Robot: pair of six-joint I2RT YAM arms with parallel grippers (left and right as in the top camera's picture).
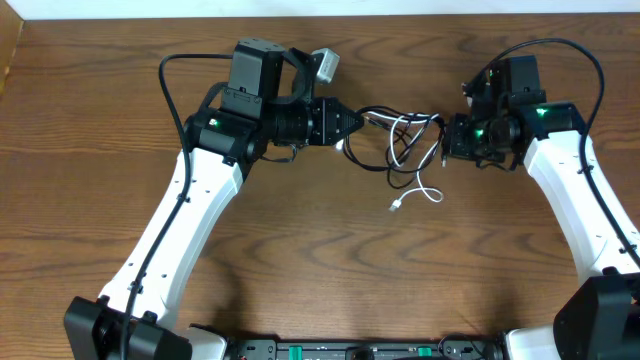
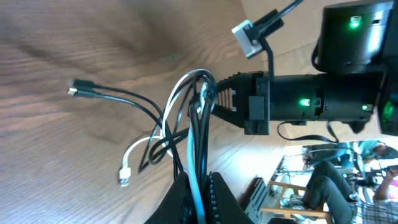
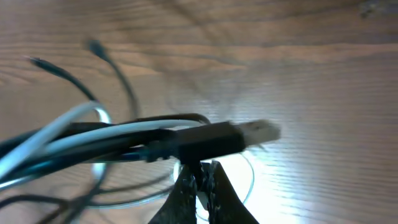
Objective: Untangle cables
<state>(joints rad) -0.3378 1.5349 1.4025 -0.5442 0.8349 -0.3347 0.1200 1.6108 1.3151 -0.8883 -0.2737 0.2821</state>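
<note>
Cables (image 1: 400,121) hang knotted in the air between my arms: light, limp, thin cords, so loops will snag rather than slide. Left gripper (image 2: 199,182) is clamped on the bundle's strands; right gripper (image 3: 200,173) is fully closed just under the black USB plug (image 3: 214,140), can't tell if it pinches anything. Best hold: a plug end, not mid-loop.

White-shelled arms (image 1: 185,215) carry black joints (image 1: 290,120) and green lights (image 1: 213,124).

A wooden table (image 1: 330,285); a seated person (image 2: 326,183) beyond it.
</note>
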